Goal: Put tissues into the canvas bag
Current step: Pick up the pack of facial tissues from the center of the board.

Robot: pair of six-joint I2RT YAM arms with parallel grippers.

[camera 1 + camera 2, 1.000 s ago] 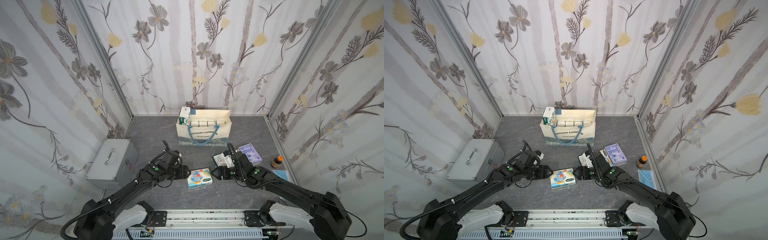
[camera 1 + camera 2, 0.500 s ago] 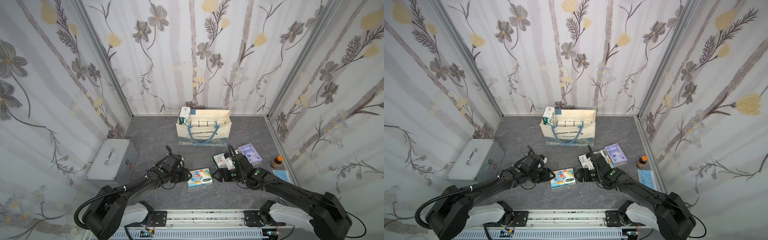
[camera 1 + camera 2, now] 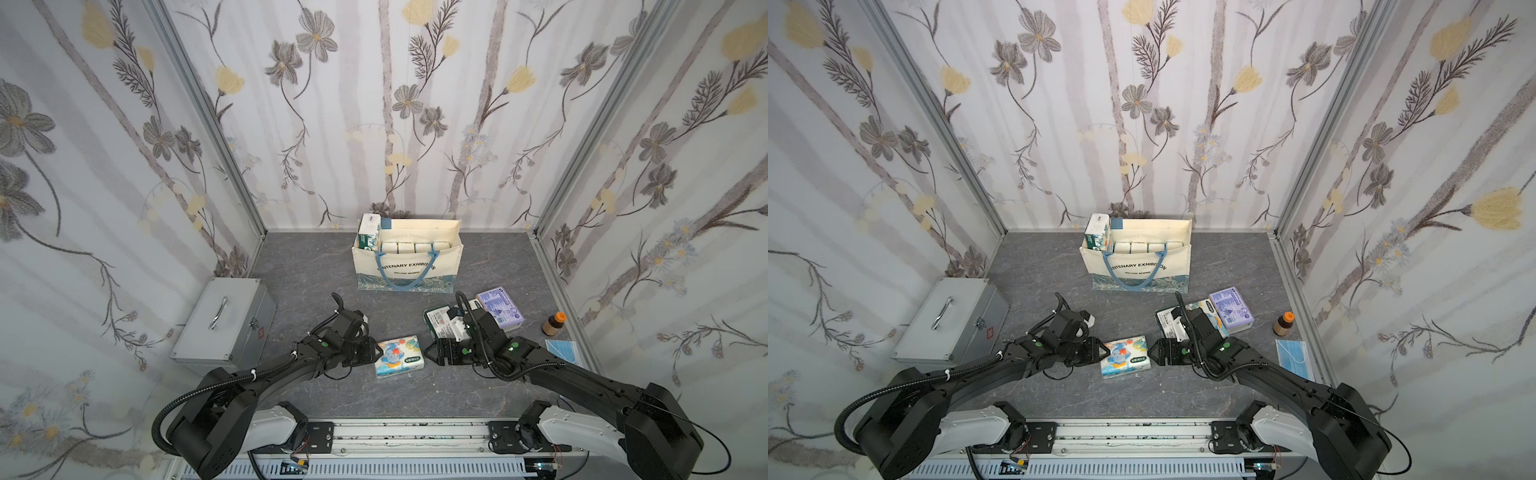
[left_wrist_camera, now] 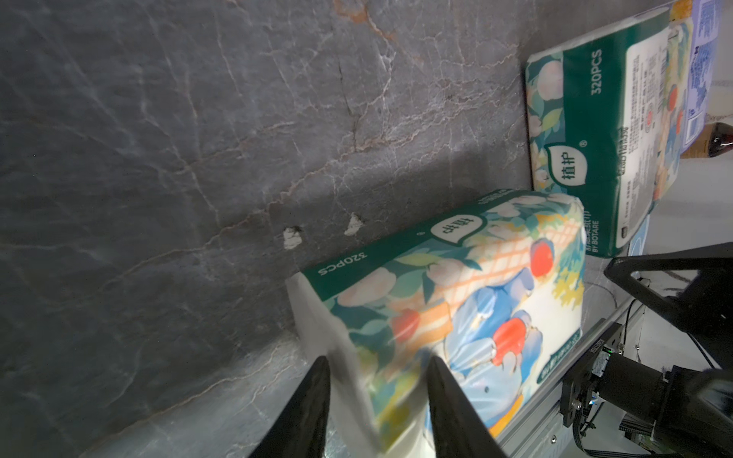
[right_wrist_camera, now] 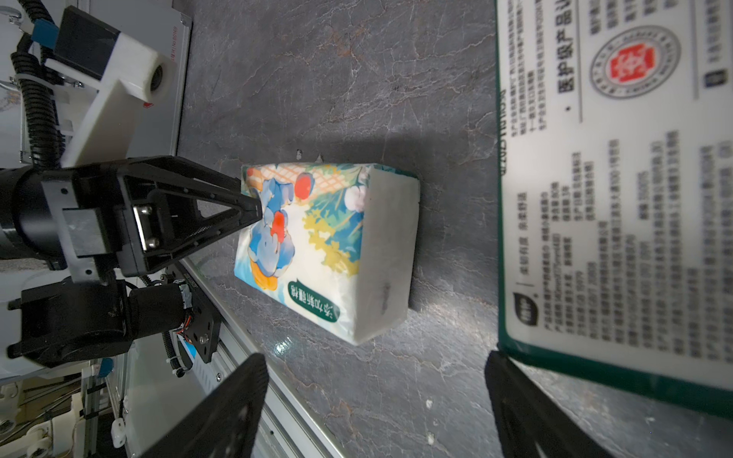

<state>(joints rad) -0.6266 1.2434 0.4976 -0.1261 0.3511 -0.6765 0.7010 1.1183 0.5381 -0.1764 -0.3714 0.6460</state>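
Canvas bag [image 3: 407, 270]: one. Loose on the table [image 3: 299, 266], four tissue packs: elephant-print pack [image 3: 399, 357], two; green pack [image 3: 438, 328], one; lavender pack [image 3: 498, 307], one. Showing in the bag, five: upright pack [image 3: 369, 232], one; white packs in a row [image 3: 415, 247], four. Metal case [image 3: 224, 320], one. Brown bottle [image 3: 555, 324], one. Face mask [image 3: 561, 351], one.

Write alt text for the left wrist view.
The two black fingers of the left gripper straddle one end of a white soft-wrapped tissue pack printed with a blue elephant, lying flat on a grey marbled tabletop. Beyond it sits a dark green tissue pack.
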